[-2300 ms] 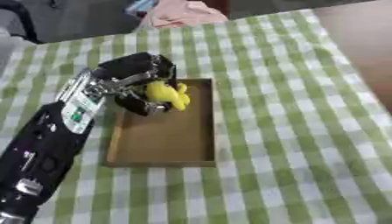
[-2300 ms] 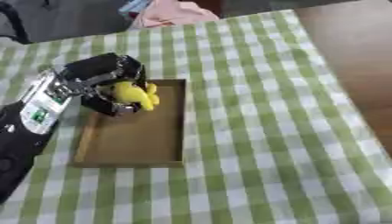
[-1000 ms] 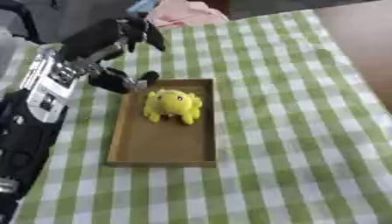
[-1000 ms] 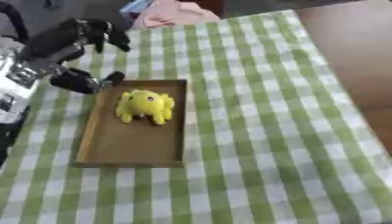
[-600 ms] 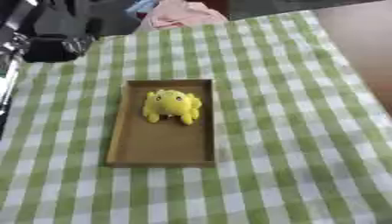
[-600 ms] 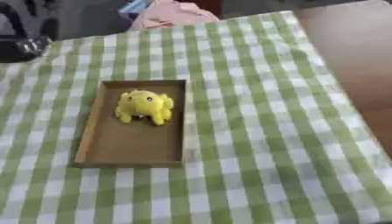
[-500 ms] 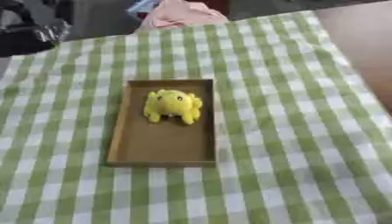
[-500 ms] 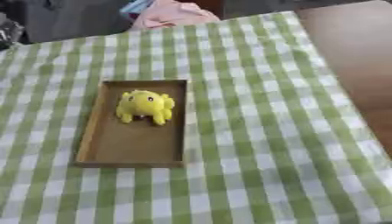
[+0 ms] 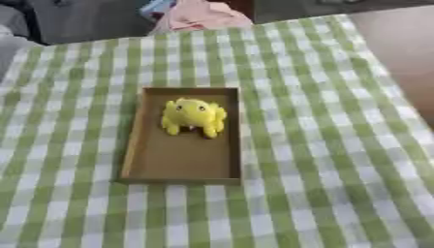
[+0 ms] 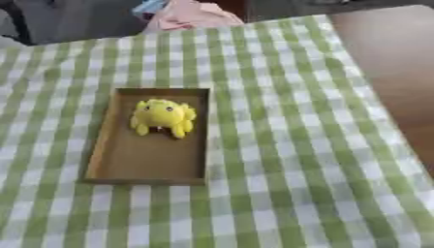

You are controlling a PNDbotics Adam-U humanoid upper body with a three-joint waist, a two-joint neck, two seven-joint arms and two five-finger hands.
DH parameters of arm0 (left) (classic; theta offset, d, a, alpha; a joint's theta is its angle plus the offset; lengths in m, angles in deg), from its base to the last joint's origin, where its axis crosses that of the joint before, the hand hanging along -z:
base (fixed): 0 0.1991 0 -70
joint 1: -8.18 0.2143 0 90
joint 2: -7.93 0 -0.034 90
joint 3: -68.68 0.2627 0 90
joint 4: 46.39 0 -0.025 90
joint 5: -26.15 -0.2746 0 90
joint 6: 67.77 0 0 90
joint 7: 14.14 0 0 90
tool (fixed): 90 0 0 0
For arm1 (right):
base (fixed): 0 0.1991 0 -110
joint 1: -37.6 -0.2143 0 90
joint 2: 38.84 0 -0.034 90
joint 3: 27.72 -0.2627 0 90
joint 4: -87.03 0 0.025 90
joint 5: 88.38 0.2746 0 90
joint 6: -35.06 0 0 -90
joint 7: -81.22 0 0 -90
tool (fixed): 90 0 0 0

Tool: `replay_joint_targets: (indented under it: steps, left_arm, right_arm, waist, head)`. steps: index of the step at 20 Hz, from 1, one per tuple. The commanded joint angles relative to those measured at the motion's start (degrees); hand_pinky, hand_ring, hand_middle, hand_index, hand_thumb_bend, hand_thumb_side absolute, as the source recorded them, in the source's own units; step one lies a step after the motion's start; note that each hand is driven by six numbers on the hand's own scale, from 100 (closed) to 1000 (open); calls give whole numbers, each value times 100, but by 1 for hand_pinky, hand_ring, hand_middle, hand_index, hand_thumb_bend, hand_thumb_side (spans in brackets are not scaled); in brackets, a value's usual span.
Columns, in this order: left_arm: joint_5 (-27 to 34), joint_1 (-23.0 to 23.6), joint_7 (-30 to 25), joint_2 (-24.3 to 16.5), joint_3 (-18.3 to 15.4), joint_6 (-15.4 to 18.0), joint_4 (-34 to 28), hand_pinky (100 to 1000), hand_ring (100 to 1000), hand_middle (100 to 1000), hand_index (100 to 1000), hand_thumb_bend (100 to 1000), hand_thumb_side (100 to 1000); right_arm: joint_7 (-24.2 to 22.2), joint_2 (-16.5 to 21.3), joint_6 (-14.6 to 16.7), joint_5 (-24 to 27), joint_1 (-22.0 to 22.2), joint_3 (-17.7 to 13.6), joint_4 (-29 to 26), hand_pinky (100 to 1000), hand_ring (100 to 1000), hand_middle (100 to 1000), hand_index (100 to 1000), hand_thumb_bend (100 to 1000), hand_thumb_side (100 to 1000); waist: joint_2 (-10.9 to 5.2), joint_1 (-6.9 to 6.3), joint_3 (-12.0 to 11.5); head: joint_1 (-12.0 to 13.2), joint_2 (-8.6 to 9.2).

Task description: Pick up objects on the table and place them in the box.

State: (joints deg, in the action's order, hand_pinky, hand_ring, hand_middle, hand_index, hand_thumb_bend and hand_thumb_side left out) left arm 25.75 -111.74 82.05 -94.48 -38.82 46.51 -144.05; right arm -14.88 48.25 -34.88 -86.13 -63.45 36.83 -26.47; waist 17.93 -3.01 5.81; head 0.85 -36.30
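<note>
- Neither of our hands shows in either eye view, so we cannot tell how the fingers of the left or the right are set.
- The yellow plush toy (image 9: 194,116) is inside the shallow cardboard box (image 9: 140,145), in the half toward 12 o'clock, its body touching the box floor and sitting just beside the wall at 3 o'clock.
- We read it as a small frog- or crab-like figure: a rounded body with short stubby legs splayed toward 6 o'clock and two dark dots that look like eyes.
- We judge it light and soft, likely to squash under a pinch and spring back, not fragile, and its fabric skin unlikely to slip.
- If we had to take hold of it again, the rounded body from above looks the best place, thumb on one flank and fingers on the other; the legs look too floppy to carry it.
- The half of the box toward 6 o'clock is bare brown floor.
- The box lies on a green-and-white checked tablecloth (image 10: 280,145), a little toward 9 o'clock from the middle of the views.
- We see no other loose object on the cloth, so we judge the placing done for what is visible.
- At 12 o'clock, beyond the cloth's far edge, lies a pink bundle of fabric (image 10: 191,15); bare brown table (image 10: 386,58) shows at 3 o'clock.
</note>
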Motion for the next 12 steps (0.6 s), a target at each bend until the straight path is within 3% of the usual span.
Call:
replay_joint_targets:
  steps: [1, 7, 12]
  left_arm:
    - [321, 105, 49, 89, -331, -66, -303, 387, 596, 597, 628, 217, 510]
    - [457, 358, 45, 330, -608, -318, -620, 386, 589, 590, 617, 218, 530]
    - [417, 413, 75, 362, -653, -422, -718, 386, 589, 590, 617, 218, 529]
  right_arm:
    - [82, 188, 60, 52, -4, -71, -110, 774, 693, 593, 846, 100, 805]
    - [185, 171, 110, 39, 41, -110, -110, 774, 693, 593, 846, 100, 799]
    - [216, 169, 119, 20, 49, -113, -110, 774, 693, 593, 845, 100, 798]
  waist:
    - [-96, 59, -21]
    - [-117, 170, -94]
    - [-121, 188, -116]
  head:
    - [-4, -49]
    - [-30, -61]
    - [-45, -76]
